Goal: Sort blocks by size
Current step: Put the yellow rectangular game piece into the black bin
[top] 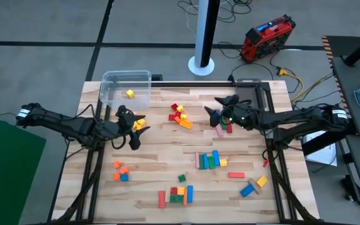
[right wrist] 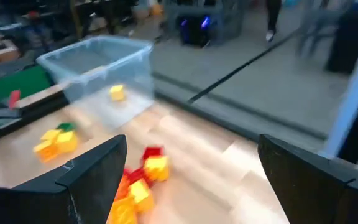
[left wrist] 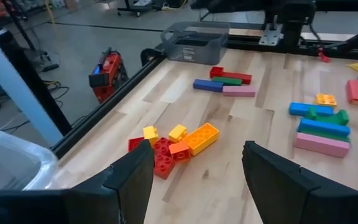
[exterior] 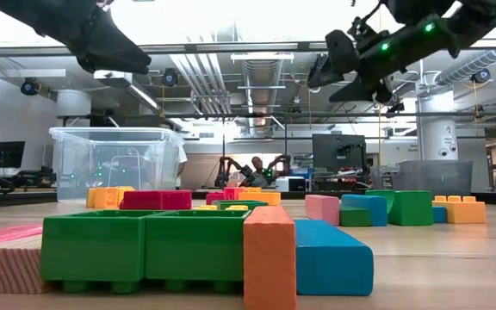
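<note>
Both grippers hang over the light wooden table (top: pixel 167 150) with their jaws spread and nothing in them. The left gripper (top: pixel 130 128) sits left of centre in the high view, just below the clear plastic tub (top: pixel 144 80) in the upper left. The right gripper (top: pixel 216 114) is up right of centre.

The bright toy blocks (top: pixel 209 159) are scattered everywhere: a red, yellow and orange cluster (top: pixel 180 116) in the upper middle, a row of pink, green and blue bars lower right of centre, more along the bottom edge, and one small yellow cube (top: pixel 130 94) already in the tub.

My worry is that upper-middle cluster. The pieces touch each other, so open fingers coming down could nudge neighbours apart or pinch two at once. Both arms also point toward it, so if they both go in, they could bump.
</note>
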Action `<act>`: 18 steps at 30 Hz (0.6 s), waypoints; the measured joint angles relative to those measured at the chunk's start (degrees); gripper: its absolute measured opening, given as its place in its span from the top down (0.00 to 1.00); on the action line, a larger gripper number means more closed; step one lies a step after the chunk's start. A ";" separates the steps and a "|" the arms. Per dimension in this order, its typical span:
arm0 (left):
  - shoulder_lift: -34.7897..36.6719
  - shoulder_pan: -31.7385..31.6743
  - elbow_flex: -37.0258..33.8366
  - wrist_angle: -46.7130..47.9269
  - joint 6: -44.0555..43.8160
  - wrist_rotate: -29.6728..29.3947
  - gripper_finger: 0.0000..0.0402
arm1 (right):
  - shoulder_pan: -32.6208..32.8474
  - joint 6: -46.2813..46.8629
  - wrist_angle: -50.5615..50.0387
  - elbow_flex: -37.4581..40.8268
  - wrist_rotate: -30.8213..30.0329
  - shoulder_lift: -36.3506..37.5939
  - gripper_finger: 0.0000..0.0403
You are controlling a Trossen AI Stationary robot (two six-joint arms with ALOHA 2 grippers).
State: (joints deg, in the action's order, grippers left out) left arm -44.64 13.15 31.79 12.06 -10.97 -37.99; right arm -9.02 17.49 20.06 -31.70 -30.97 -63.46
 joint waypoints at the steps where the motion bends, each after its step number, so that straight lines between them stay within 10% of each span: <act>1: 0.00 0.00 -0.01 0.03 0.01 -0.43 0.45 | -0.26 1.17 0.03 0.00 2.08 -0.80 0.12; 5: 0.11 0.00 -0.02 0.19 0.25 -1.45 0.45 | -0.42 1.06 -0.61 -2.60 11.53 -5.73 0.12; 18: 0.04 0.00 -0.02 1.65 -0.04 -1.98 0.45 | 1.03 -13.66 -10.25 -18.15 15.55 -28.13 0.12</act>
State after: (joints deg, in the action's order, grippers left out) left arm -44.60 13.15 31.77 13.71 -11.00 -39.97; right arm -8.00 3.83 9.80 -49.85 -15.42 -91.59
